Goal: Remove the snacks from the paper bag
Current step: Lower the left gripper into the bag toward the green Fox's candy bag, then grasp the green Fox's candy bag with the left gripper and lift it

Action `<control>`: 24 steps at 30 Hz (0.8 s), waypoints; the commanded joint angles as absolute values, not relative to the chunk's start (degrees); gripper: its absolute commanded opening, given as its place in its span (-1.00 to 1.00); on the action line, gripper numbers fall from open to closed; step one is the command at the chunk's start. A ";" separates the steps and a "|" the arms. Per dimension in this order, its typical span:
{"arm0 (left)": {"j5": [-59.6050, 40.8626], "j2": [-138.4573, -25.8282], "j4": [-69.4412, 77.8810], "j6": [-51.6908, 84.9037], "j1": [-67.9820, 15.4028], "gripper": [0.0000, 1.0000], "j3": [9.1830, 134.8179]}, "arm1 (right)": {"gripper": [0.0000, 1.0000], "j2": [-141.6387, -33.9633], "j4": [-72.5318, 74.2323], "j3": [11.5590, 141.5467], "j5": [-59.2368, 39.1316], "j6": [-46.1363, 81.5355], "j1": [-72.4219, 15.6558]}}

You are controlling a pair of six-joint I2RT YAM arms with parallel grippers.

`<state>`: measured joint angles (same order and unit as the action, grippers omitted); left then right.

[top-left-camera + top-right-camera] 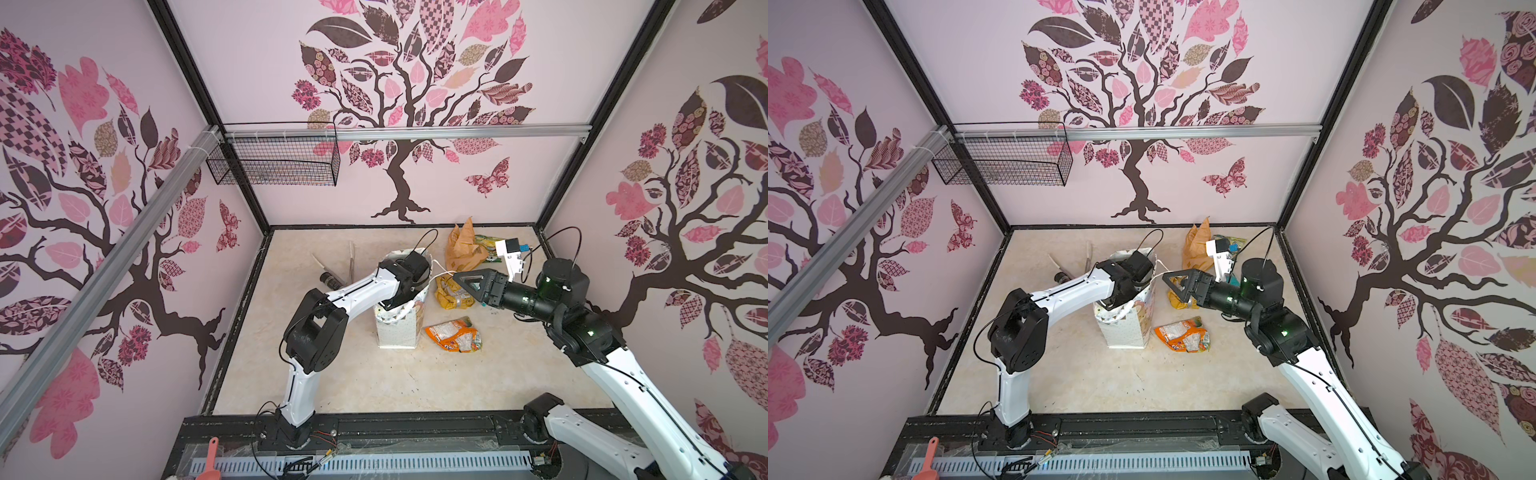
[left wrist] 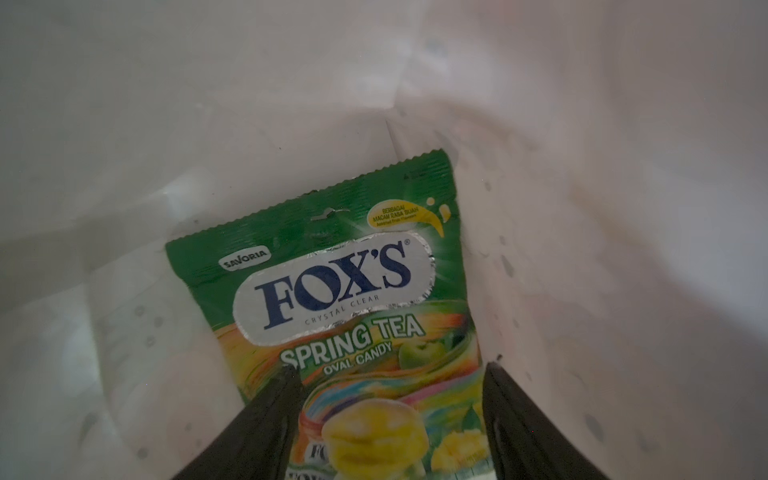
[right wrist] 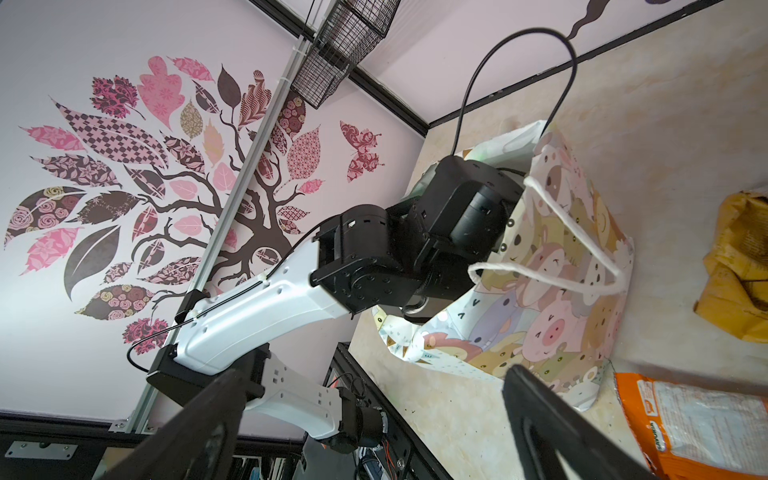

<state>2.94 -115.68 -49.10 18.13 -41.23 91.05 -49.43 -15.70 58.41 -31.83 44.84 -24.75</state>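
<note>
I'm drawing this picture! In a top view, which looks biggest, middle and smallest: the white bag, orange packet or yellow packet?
1. paper bag, biggest.
2. orange packet.
3. mustard-yellow packet, smallest-looking, but it is partly hidden, so it may really match the orange one.

Down inside the white paper bag (image 2: 166, 124), a green Fox's Spring Tea candy packet (image 2: 332, 282) sits there, left claw (image 2: 390, 368) spread apart over its lower half.
</note>
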 commanded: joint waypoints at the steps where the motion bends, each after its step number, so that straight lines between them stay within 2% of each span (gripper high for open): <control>1: 3.60 -117.77 -45.95 17.75 -41.01 0.43 88.12 | 0.99 -48.71 -16.75 58.99 -31.64 44.56 -25.14; 13: 2.42 -120.94 -41.35 18.19 -40.87 0.43 83.29 | 1.00 -48.98 -16.79 59.24 -31.66 44.65 -25.10; 24: 2.02 -120.20 -41.85 18.26 -40.81 -0.16 83.28 | 0.99 -49.18 -16.79 59.25 -31.64 44.82 -25.11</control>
